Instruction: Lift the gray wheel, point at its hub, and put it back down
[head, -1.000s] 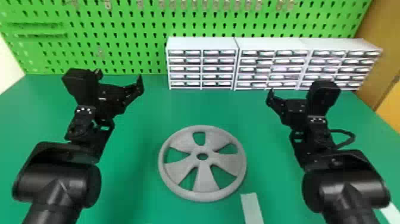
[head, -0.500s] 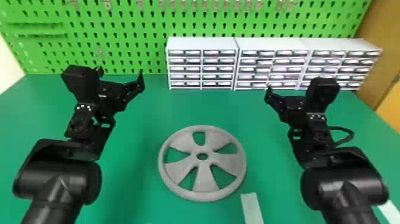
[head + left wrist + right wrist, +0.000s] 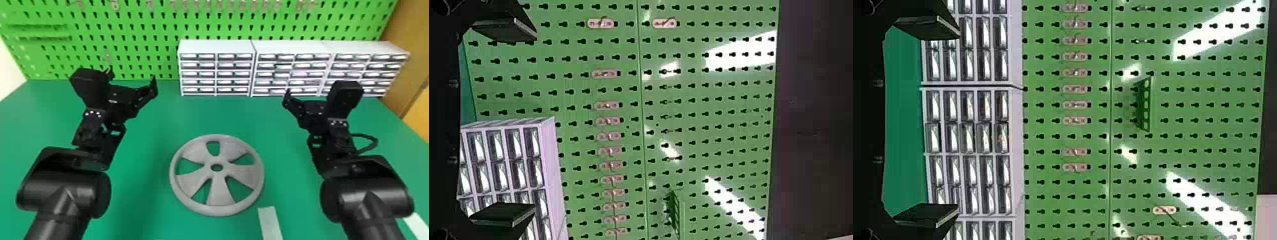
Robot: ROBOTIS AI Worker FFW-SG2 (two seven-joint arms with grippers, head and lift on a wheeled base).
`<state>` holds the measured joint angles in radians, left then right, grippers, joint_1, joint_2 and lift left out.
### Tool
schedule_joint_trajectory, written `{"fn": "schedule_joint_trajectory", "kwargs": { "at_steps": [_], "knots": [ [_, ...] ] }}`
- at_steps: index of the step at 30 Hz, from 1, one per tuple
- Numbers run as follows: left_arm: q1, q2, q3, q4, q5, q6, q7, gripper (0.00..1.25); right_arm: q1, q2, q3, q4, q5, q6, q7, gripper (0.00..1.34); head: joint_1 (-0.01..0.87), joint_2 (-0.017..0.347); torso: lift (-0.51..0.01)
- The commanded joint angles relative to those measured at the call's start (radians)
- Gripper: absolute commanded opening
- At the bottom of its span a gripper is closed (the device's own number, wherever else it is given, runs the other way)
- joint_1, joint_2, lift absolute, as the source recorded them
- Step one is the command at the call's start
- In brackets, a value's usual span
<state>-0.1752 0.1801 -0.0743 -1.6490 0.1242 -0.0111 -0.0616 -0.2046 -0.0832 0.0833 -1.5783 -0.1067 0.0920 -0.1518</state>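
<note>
One wheel, three drawer cabinets, two pairs of jaws and at least two pale strips show.

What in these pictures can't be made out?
- Gray wheel's underside, head view: hidden by its upper face.
- White strip's near end, head view: cut off by bottom edge.
- Some cabinet drawers, head view: behind the black housing.
- Pegboard's top, head view: cut off by top edge.

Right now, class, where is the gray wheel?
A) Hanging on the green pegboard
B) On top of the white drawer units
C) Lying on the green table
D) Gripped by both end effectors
C: the gray wheel lies on the green table, whose surface shows through its openings.
</note>
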Motion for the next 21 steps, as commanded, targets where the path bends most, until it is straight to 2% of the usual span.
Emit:
{"fn": "schedule_joint_trajectory", "kwargs": {
  "at_steps": [1, 21],
  "knots": [
    [0.003, -0.007, 0.007, 0.0, -0.003, -0.003, 0.0, 1.16, -0.004, 0.01, 0.001, 0.0, 0.009, 0.0, 0.0, 1.26, 0.692, 0.048, -0.088],
    [0.01, -0.013, -0.002, 0.006, 0.0, -0.004, 0.003, 1.16, -0.001, 0.005, 0.013, 0.0, 0.01, 0.0, 0.0, 1.26, 0.692, 0.048, -0.088]
  ]
}}
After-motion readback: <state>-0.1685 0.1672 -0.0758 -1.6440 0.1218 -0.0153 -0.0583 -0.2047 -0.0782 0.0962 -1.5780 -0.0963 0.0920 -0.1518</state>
